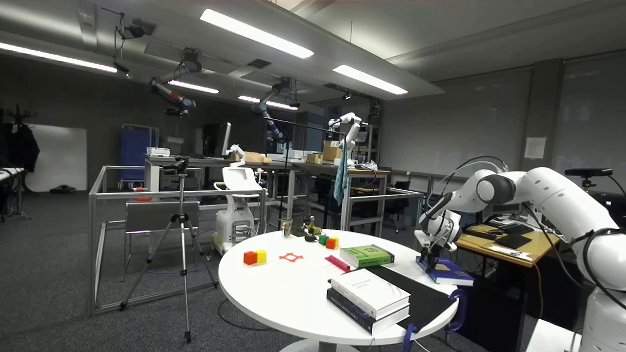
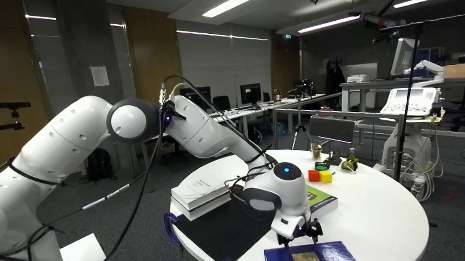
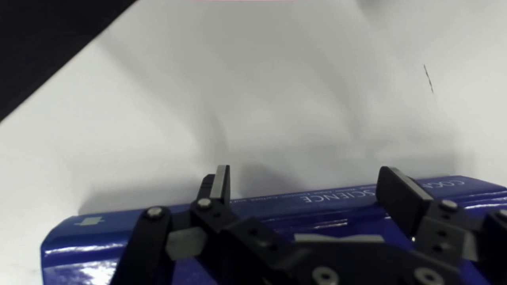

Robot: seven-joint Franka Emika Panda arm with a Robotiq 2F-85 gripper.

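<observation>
My gripper [image 3: 307,174] stands open over the spine edge of a thick blue book [image 3: 269,206], nothing between its fingers. White spine lettering, with "SCIENCE" readable, shows between the two fingers in the wrist view. The book lies flat near the table's edge in both exterior views, its glossy cover [image 2: 330,253] facing up. Seen in an exterior view, the gripper [image 2: 300,241] points down with its tips spread along the book's far side. Whether the tips touch the cover, I cannot tell. Much of the cover is hidden by the gripper in the wrist view.
A green book [image 1: 368,255] lies close by. A white book [image 1: 370,292] rests on a dark one [image 1: 349,309], partly over a black mat [image 1: 423,298]. Blue clamps [image 1: 458,310] grip the table's edge. Farther off are coloured cubes [image 1: 250,257], a pink strip [image 1: 337,264] and a glass [image 1: 286,228].
</observation>
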